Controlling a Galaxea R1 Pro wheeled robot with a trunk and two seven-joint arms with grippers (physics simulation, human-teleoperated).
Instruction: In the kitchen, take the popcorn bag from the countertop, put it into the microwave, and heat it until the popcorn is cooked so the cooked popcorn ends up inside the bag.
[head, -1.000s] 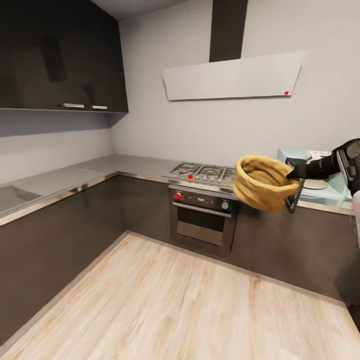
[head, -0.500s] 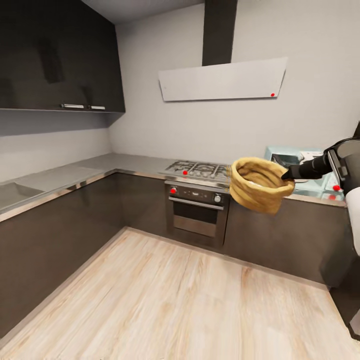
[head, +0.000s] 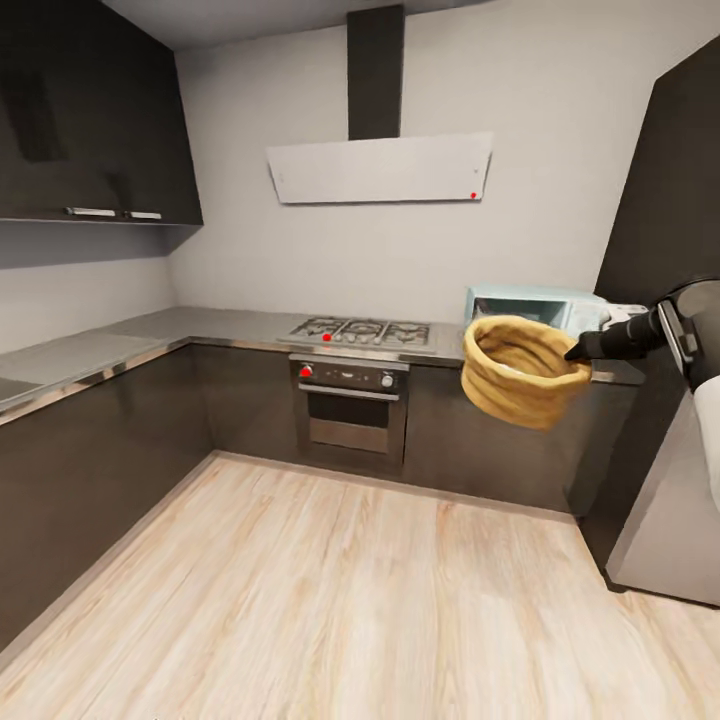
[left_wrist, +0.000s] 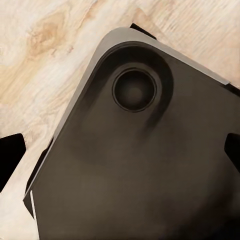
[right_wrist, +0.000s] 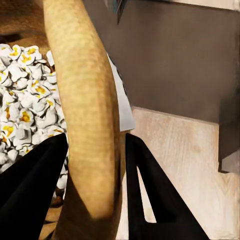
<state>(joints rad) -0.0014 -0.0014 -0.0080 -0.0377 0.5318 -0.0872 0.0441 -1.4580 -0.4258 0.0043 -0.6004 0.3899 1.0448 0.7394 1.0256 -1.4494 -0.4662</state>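
The mustard-tan popcorn bag (head: 517, 372) hangs in the air at the right of the head view, mouth tilted up and towards me. My right gripper (head: 579, 351) is shut on its rolled rim. In the right wrist view that rim (right_wrist: 85, 115) runs between the two black fingers (right_wrist: 150, 200), and white-and-yellow popcorn (right_wrist: 22, 107) fills the inside. Behind the bag, the pale mint-blue microwave (head: 520, 302) stands on the grey countertop (head: 150, 330). My left gripper (left_wrist: 120, 155) is open, its dark fingertips (left_wrist: 10, 157) far apart over my dark base plate.
A steel gas hob (head: 362, 330) sits above a dark built-in oven (head: 350, 405), under a pale hood (head: 380, 170). A tall fridge with a dark side (head: 660, 190) and a grey front stands at the right. Light wooden floor (head: 330, 600) spreads in front.
The camera has swung right and drawn back, so the kitchen has slid left and the microwave and tall fridge show more. The bag stays held in the right gripper.
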